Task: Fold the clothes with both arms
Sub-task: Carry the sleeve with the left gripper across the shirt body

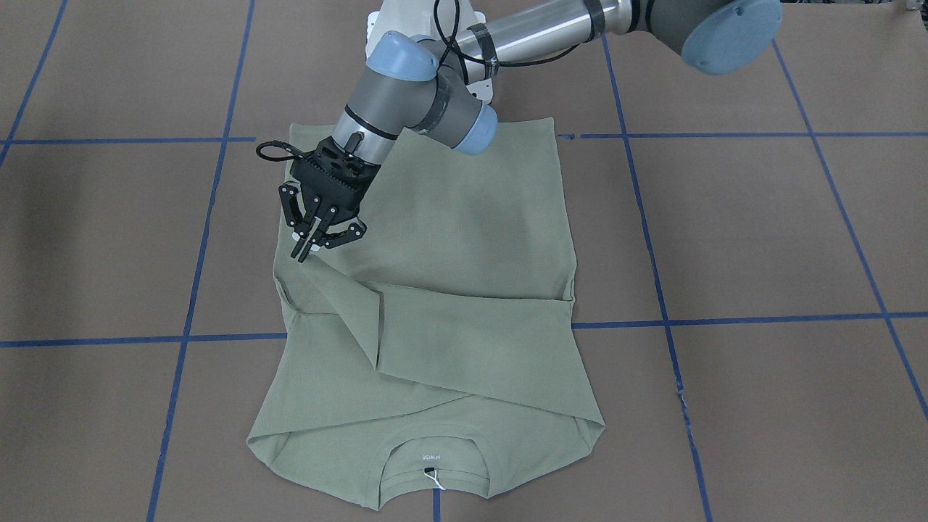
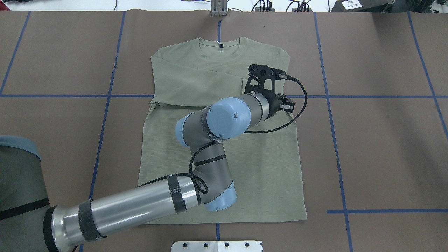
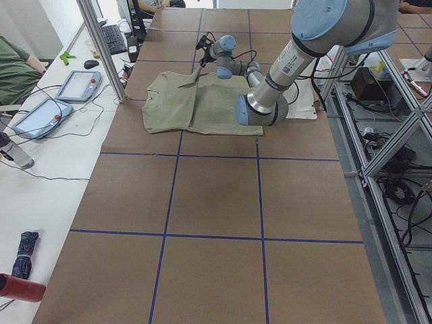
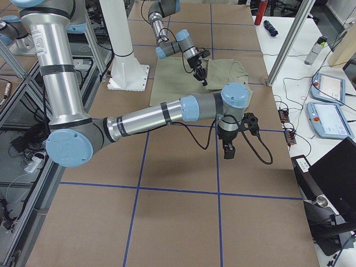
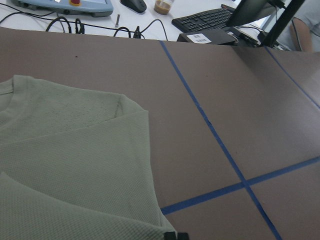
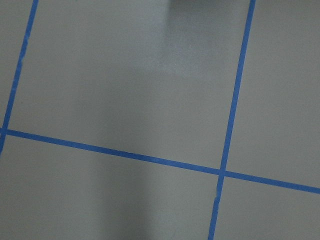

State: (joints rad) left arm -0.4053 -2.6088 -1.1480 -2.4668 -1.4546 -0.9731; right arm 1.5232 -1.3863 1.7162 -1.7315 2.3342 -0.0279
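The sage-green long-sleeve shirt [image 1: 471, 232] lies flat on the brown table, its collar and white neck tag [image 2: 219, 44] on the side away from the robot. Both sleeves are folded across the chest. My left arm [image 2: 224, 122] reaches over the shirt to its far side. There my left gripper [image 1: 303, 250] is shut on the edge of a sleeve, which rises in a small peak [image 3: 187, 79] to the fingertips. My right gripper [image 4: 228, 149] hangs over bare table well clear of the shirt [image 4: 222, 69]. It shows only in the exterior right view, so I cannot tell its state.
Blue tape lines [image 6: 235, 95] grid the brown table. The white pedestal base [image 4: 129, 78] stands at the robot's side of the shirt. A side bench holds tablets [image 3: 77, 84], a keyboard [image 3: 111, 39] and cables, with a person's sleeve [image 3: 13, 67] beside it.
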